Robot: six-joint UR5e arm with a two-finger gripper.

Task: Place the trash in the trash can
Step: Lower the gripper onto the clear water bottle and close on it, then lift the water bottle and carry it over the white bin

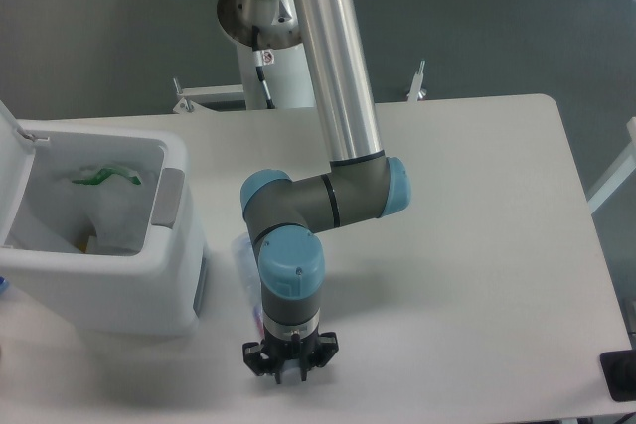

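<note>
The plastic bag (pixel 244 267) is a thin clear strip low in the middle of the frame, flat on the white table (pixel 477 245), mostly hidden behind the robot arm (pixel 338 76); its print is too small to read. The trash can (pixel 109 235) is just beside it at the left, its lid (pixel 14 136) up, with a white liner and something green (pixel 102 176) inside. The gripper (pixel 289 354) points down near the bottom edge, and I cannot tell if it is released or clenched.
</note>
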